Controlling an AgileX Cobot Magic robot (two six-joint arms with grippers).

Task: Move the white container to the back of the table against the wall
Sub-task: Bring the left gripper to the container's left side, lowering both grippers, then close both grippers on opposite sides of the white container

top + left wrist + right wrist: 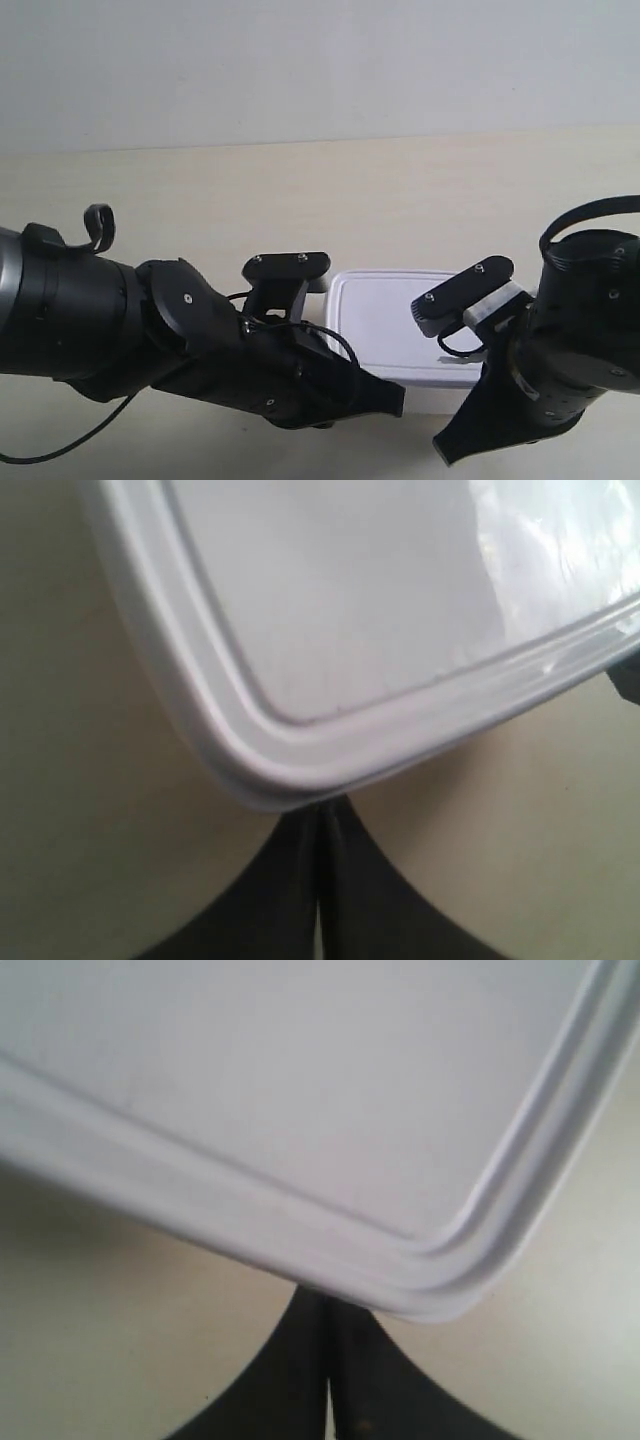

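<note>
pale desk (300, 190) meets the wall (300, 60) at its back edge; the white container (385, 310) lies flat, well short of that edge. left hand (320, 825) and right hand (328, 1315), both closed, each reach under one of its corners.

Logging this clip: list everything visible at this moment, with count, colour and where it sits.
white container: one, white, on the table between the two arms, well short of the wall.
table: one, pale cream wood grain, under everything.
wall: one, pale grey-white, behind the table's far edge.
arm at the exterior view's left: one, black, beside the container's near corner.
arm at the exterior view's right: one, black, at the container's other near corner.
left pincer: one, black, fingers together, tips at a container corner's rim.
right pincer: one, black, fingers together, tips at another corner's rim.
</note>
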